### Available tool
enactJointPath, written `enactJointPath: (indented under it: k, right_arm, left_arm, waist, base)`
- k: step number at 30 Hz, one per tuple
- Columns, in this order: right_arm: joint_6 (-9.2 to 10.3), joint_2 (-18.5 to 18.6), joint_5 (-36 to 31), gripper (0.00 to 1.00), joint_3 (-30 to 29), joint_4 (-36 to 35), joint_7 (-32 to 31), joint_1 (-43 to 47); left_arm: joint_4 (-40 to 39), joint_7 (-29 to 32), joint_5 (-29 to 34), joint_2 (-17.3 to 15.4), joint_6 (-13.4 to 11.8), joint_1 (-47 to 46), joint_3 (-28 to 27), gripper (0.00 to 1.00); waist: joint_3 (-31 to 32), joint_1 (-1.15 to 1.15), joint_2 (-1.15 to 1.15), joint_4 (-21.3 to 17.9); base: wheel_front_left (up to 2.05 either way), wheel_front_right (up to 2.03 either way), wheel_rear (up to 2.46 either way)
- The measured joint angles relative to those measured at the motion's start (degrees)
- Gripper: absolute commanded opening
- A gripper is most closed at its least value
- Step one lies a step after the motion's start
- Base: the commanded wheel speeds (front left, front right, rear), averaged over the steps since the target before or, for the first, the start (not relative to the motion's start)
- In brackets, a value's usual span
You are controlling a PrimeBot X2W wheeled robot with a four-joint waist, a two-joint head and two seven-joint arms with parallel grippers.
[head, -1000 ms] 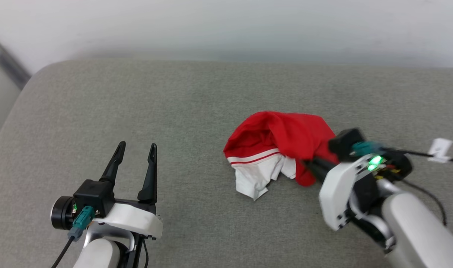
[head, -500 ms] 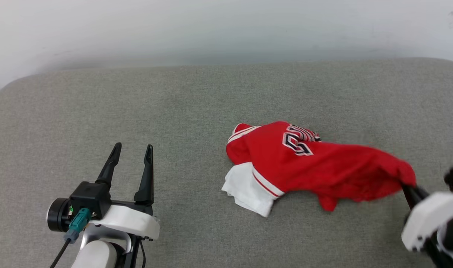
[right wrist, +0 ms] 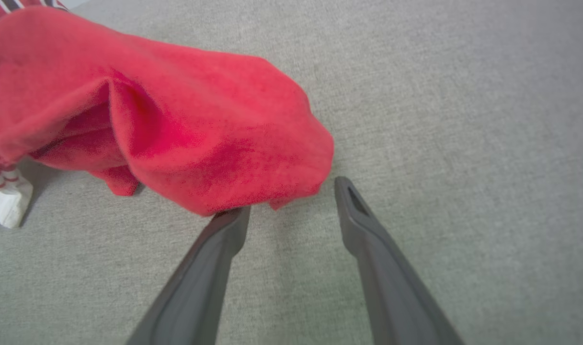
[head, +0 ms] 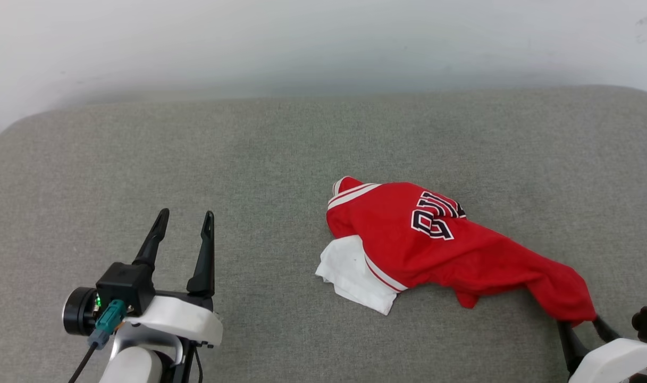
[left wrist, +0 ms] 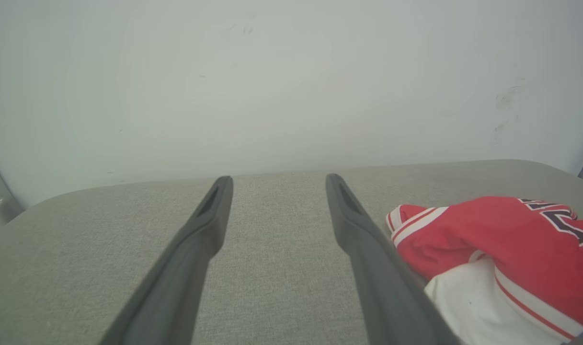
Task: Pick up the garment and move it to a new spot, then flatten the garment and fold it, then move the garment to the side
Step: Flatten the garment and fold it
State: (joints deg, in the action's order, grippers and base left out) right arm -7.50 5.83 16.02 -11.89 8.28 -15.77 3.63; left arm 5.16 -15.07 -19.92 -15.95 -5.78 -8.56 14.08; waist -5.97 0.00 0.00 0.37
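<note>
Obs., head view: pale wall (head: 302,42) runs across the top. Below it a grey fabric cushion (head: 249,159) with rounded corners carries everything.

The garment (head: 451,260) lies on the cushion right of centre, crumpled and drawn out into a long red tail toward the lower right. Part of the black, white-edged print faces up. A striped trim band sits at its upper left end, and a white sleeve sticks out from under its lower left edge.

Your right claw (head: 581,327) sits at the tip of that red tail. In the right wrist view you see this claw (right wrist: 291,201) spread wide with bare cushion between the fingers. The red hem (right wrist: 176,120) drapes over the tip of one finger, touching it but not pinched.

Your left claw (head: 186,215) hovers over bare cushion, well apart from the garment, also spread wide and holding nothing. The left wrist view shows that claw (left wrist: 278,179) with the shirt (left wrist: 487,230) beyond one finger.
</note>
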Motion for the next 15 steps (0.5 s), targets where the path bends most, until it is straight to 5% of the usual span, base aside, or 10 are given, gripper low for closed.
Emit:
enactJointPath:
  k: [7, 15]
  right_arm:
    - [0.00, -0.88, -3.49, 1.00, 1.87, -5.86, 9.09, 2.42]
    - [0.00, -2.24, -8.03, 1.00, 4.59, -13.06, 11.68, 4.46]
  left_arm:
    - [0.10, 0.00, -0.51, -0.16, -0.84, 2.60, -0.58, 1.00]
    - [-0.30, 0.91, -0.98, -0.71, -2.03, 5.46, -0.80, 1.00]
  waist:
    - [2.44, 0.00, 0.00, -0.32]
    - [5.30, 0.00, 0.00, -0.99]
  base:
    - [0.00, 0.00, 0.00]
    - [0.00, 0.00, 0.00]
